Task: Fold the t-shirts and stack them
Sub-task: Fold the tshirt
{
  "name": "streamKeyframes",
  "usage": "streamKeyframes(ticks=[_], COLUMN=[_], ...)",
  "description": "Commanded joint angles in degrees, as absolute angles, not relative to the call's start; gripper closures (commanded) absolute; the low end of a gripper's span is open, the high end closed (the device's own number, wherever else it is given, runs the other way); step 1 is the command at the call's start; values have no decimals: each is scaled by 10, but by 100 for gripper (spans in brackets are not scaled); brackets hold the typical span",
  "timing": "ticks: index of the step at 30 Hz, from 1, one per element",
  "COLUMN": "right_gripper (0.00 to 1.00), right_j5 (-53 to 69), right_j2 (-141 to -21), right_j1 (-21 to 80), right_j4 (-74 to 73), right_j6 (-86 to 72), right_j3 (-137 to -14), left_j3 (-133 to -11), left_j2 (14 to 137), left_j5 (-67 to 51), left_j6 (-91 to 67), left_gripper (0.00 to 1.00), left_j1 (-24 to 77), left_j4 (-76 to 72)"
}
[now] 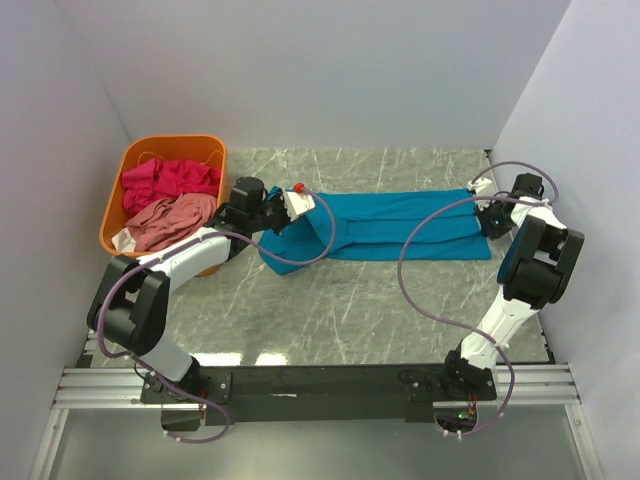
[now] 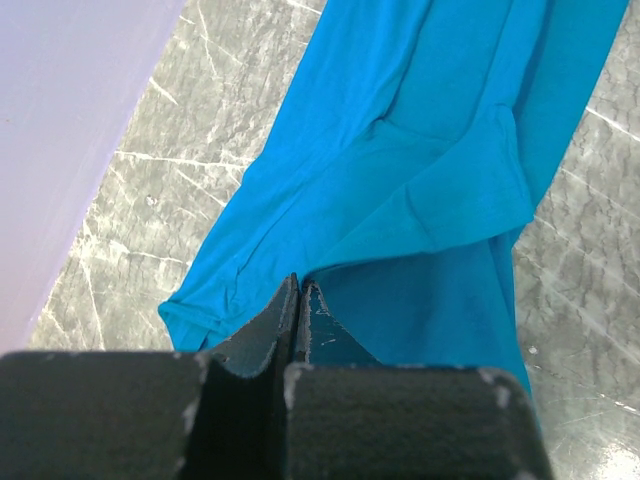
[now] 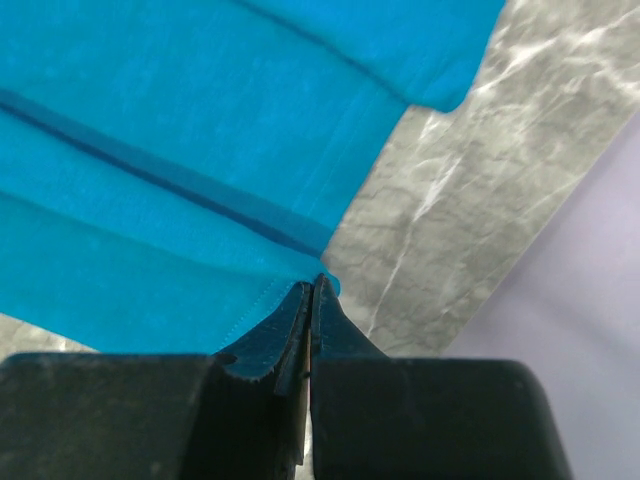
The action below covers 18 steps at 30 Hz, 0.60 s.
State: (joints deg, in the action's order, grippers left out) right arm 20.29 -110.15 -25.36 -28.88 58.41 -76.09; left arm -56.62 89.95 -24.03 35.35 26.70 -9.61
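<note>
**Item 1, teal-blue t-shirt** [image 1: 400, 225]. Lies on the counter [image 1: 330, 310], drawn out into a long narrow band. Its long axis runs straight from my left fingers [image 2: 283, 318] to my right fingers [image 3: 290, 322], one end at each. The end at my left fingers bunches into folds and droops. The end at my right fingers lies flat, with a stitched edge showing in the right wrist view.

**Item 2, left fingers.** Pressed together, pinching a fold of the teal cloth at their tips.

**Item 3, right fingers.** Pressed together, pinching the stitched corner of the same shirt, with bare counter just beyond it.

**Item 4, orange basket** [image 1: 130, 160]. Sits on the outer side of my left fingers, apart from the teal shirt. It holds the magenta-pink t-shirt [image 1: 180, 178] and the salmon-pink t-shirt [image 1: 170, 220], both crumpled.

**Item 5, purple cables.** One loop [image 1: 325, 235] hangs across the shirt beside my left fingers. Another [image 1: 430, 215] crosses it nearer my right fingers.
</note>
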Motion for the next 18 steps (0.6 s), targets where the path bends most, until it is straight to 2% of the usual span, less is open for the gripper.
streamKeyframes(ticks=[1, 18], right_gripper=[100, 100], right_j5=[196, 184], right_j2=[-1107, -1123], right_j1=[-250, -250], right_j4=[-270, -265], right_j6=[570, 563], right_j3=[-789, -796], left_j3=[-596, -612], left_j2=[904, 921], left_j5=[-257, -258], left_j6=[359, 359], left_gripper=[100, 100], left_j1=[264, 264], left_j4=[-106, -101])
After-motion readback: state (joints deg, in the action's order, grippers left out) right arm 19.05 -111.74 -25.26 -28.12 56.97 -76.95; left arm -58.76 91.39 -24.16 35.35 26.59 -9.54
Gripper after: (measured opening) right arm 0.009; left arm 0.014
